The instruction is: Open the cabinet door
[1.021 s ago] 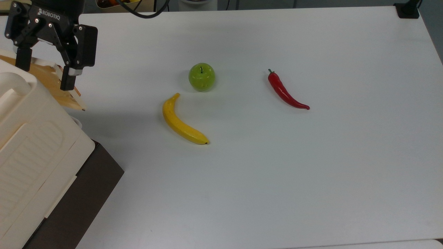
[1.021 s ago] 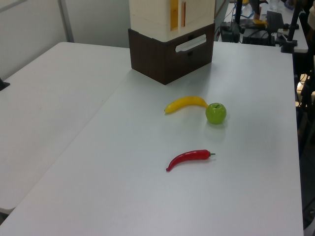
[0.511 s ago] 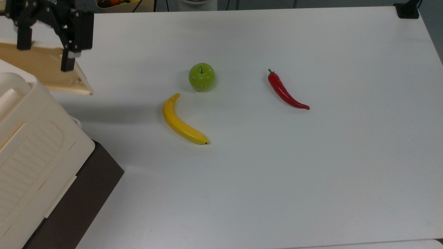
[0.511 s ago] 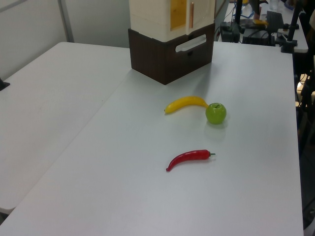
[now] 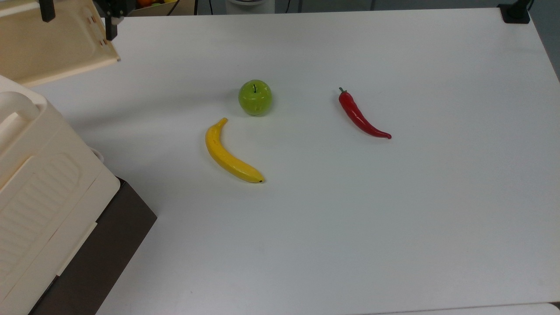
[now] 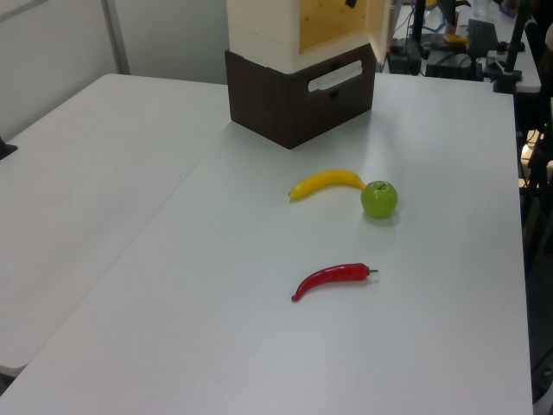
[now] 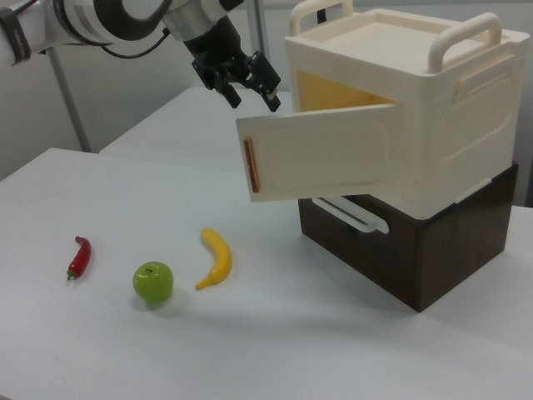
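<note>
Since the frame of one second ago, the cabinet door has swung far outward in the top view: then it showed as a narrow tan wedge beside the box, now it shows as a broad panel near the top view's upper left corner. The gripper has gone with it toward the upper edge, and now two dark fingertips reach into the frame.

In the right view the cabinet door stands open from the cream cabinet. It is hinged on the right view's right side, and its free edge with the orange strip points to the right view's left. Its long axis is about level. The yellow inside of the box is visible behind it.

The gripper is just above the free upper corner of the door in the right view. Its fingers are spread apart and hold nothing, and I cannot tell if a fingertip touches the panel's top edge. So the door lies below the claw and runs from it toward the right view's right. This relation decides the coming move: I judge that a further push along the swing would open the door wider, but the door looks already largely open.

The banana, green apple and red chili lie on the white table, well apart from the door.
</note>
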Motion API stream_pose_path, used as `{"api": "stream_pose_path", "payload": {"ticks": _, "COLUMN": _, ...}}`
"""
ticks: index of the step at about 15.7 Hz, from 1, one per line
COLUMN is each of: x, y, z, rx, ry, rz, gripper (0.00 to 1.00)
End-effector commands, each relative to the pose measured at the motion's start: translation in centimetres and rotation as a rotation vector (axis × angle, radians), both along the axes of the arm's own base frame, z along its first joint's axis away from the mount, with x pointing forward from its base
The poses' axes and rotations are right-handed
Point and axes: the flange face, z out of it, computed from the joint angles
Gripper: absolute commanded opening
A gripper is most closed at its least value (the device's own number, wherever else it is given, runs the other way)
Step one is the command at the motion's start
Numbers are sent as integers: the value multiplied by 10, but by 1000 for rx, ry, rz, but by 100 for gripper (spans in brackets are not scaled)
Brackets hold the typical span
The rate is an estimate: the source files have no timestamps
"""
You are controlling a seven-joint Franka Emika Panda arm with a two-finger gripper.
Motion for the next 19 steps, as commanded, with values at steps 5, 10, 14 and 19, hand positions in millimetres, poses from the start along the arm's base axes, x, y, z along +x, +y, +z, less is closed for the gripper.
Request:
{"api": "stream_pose_path", "payload": {"ticks": 5, "x": -10, "y": 46, "z": -15, "rx": 39, "ry": 135, "rz": 90, "gripper": 100}}
{"api": "stream_pose_path", "payload": {"ticks": 10, "x": -21, "y": 116, "z": -60, "rx": 73, "ry": 265, "rz": 141, "gripper": 100}}
{"api": "stream_pose_path", "payload": {"ticks": 14, "x": -38, "y": 155, "z": -88, "rx": 103, "ry": 334, "rz": 147, "gripper": 100}}
{"api": "stream_pose_path", "payload": {"ticks": 19, "x": -55, "y": 158, "z": -103, "rx": 98, "ry": 420, "rz": 145, "gripper": 100}}
